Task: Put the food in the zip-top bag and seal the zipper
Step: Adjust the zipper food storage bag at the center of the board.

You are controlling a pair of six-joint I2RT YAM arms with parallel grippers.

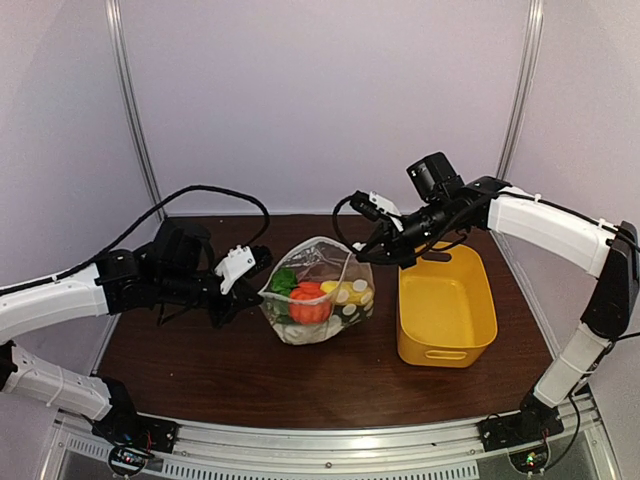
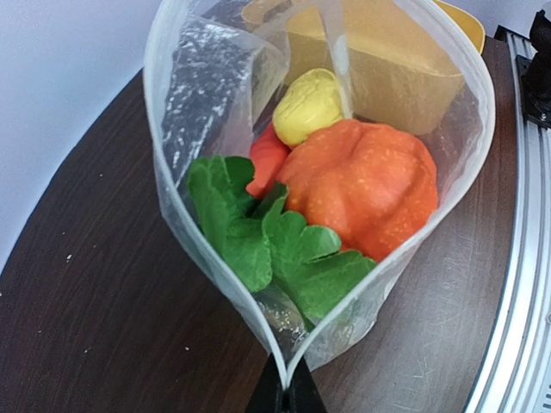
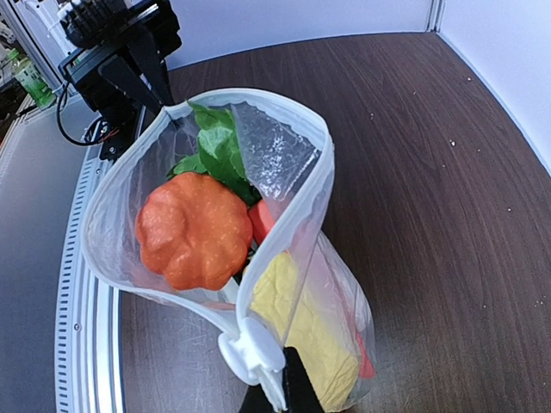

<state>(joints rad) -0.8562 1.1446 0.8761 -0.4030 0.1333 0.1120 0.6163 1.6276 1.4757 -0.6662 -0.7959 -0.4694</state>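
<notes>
The zip-top bag [image 1: 318,290] stands on the table between my grippers with its mouth held wide open. The food is inside it: an orange pumpkin [image 1: 310,305], green leaves [image 1: 284,281] and a yellow piece [image 1: 345,292]. My left gripper [image 1: 258,264] is shut on the left end of the bag's mouth edge [image 2: 288,366]. The left wrist view shows the pumpkin [image 2: 362,185] and leaves [image 2: 258,232] just beyond it. My right gripper [image 1: 372,250] is shut on the zipper end next to the white slider tab [image 3: 250,348]. The pumpkin [image 3: 194,228] lies beyond that.
The yellow basket [image 1: 445,305] stands right of the bag, under the right arm, with nothing showing inside it. The enclosure's walls close the back and sides. The left arm's cable [image 1: 215,192] loops over the back left of the table.
</notes>
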